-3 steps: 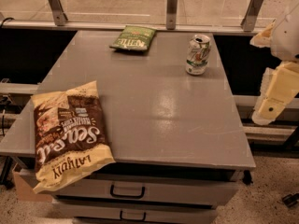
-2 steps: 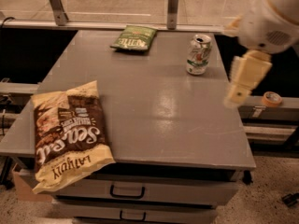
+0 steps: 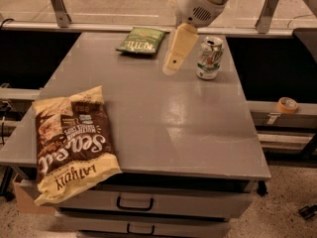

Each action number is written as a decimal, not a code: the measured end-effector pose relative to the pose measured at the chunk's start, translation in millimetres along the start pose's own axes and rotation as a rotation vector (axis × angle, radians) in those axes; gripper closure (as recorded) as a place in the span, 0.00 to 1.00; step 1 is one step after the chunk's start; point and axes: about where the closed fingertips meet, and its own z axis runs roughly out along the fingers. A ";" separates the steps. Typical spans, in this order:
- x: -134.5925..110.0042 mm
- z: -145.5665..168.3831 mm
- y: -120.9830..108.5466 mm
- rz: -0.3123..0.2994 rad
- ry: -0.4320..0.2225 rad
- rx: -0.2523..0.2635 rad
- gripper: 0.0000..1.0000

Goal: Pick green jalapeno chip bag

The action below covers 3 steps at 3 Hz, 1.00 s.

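Camera view: green bag (image 3: 141, 40) flat at worktop (image 3: 188, 128) far edge, lettering unreadable. Claw (image 3: 173, 61) hovers between it and can (image 3: 209, 57); fingers apart. Arm cut off at top. Brown bag (image 3: 74, 143) overhangs near-left corner.

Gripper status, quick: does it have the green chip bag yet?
Gripper: open; it hangs between the green jalapeno chip bag and the soda can, touching neither.

Swinging the end effector (image 3: 173, 63) across the desk (image 3: 163, 123), from right of the soda can (image 3: 209, 57) to just left of it.
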 end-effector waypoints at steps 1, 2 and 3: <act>0.1 0.1 0.1 0.000 0.000 0.000 0.00; -6.0 15.1 -9.0 0.033 -0.019 0.018 0.00; -23.5 62.3 -35.5 0.090 -0.071 0.029 0.00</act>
